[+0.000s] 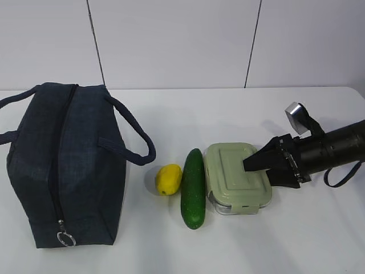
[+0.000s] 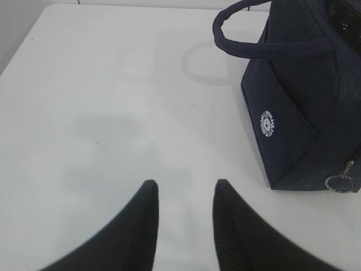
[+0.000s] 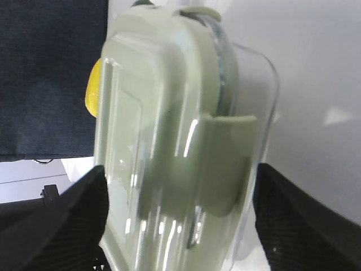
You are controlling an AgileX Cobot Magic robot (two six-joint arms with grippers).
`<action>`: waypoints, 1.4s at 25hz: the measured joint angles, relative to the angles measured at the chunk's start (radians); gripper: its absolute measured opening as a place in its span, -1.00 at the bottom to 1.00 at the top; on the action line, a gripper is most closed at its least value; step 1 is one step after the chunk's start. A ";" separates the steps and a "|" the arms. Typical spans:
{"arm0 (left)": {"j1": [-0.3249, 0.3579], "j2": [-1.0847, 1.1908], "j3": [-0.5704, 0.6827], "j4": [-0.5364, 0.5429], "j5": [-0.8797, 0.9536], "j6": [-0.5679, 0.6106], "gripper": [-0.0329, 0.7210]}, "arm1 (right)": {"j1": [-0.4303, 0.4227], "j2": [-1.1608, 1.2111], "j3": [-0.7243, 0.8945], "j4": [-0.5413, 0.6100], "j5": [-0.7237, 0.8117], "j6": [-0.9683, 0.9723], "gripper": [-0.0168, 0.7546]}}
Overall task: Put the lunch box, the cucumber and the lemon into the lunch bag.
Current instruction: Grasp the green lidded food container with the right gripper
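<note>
Exterior view shows the lunch bag (image 1: 63,165) standing at the left side of the white tabletop (image 1: 239,108), zipped shut, its ring pull (image 1: 66,238) hanging at the near end. The lemon (image 1: 168,178), the cucumber (image 1: 193,188) and the lunch box (image 1: 236,177) lie in a row beside the bag, toward the near edge; the cucumber touches both neighbours. The right gripper (image 1: 251,164) reaches in from the right edge, its jaws spread around the lunch box's right end. Right wrist view shows the pale green lid (image 3: 163,141) between the two dark fingers (image 3: 62,214), a sliver of lemon behind; whether they press the box I cannot tell. Left wrist view shows the left gripper (image 2: 183,195) with jaws parted, empty, above bare tabletop near the bag.
</note>
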 joint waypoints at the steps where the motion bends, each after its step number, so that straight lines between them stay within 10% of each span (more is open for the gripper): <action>1: 0.000 0.000 0.000 0.000 0.000 0.000 -0.29 | 0.000 0.002 0.000 0.000 0.000 0.000 0.55; 35: 0.000 0.000 0.000 0.000 0.000 0.000 -0.29 | 0.000 0.004 -0.001 -0.001 -0.004 0.006 0.20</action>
